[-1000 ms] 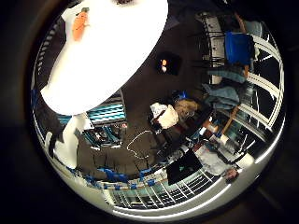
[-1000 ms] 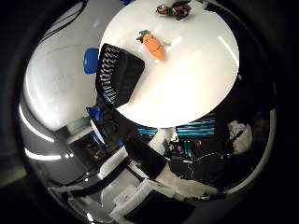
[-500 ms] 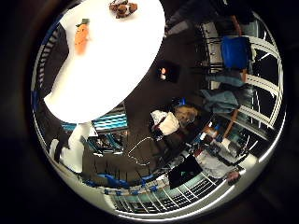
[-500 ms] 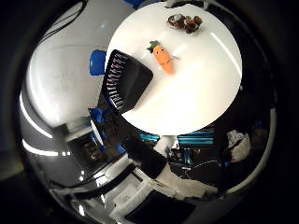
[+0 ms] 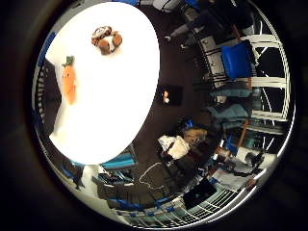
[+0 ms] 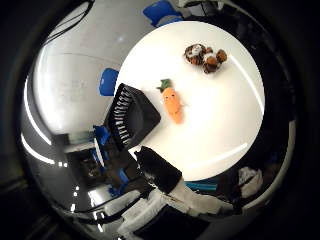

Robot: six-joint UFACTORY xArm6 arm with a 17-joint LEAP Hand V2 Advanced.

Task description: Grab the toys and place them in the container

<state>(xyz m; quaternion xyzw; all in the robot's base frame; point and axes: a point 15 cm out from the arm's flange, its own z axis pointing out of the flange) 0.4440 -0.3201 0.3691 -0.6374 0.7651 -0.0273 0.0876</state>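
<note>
Desk [image 6: 225, 130] is round and white, seen from well above in both palm views, so everything on it looks small. Carrot toy [image 6: 172, 104], orange with a green top, lies flat near the desk's middle, just beside the container [image 6: 134, 116] but not touching it as far as I can tell. Container is a black slatted crate sitting at the desk's edge, its inside dark and hard to read; in the little finger side view only a dark sliver of it shows at the rim. Brown plush toy [image 6: 205, 55] lies well apart from the carrot toy, nearer the far edge of the desk; it looks like a brown and white stuffed animal, maybe two lumps together, too small to tell what it is. Both toys are on the desk, outside the container. Hand [image 6: 160, 172]: only a black and white part reaches in at the edge of the thumb side view, over the desk's near rim; fingers' state cannot be told from this, no tips visible. Nothing is seen held. Blue chair [image 5: 238, 60] stands on the dark floor away from the desk, among room clutter that is too warped to make out. Another blue chair [image 6: 107, 81] sits beyond the container.
</note>
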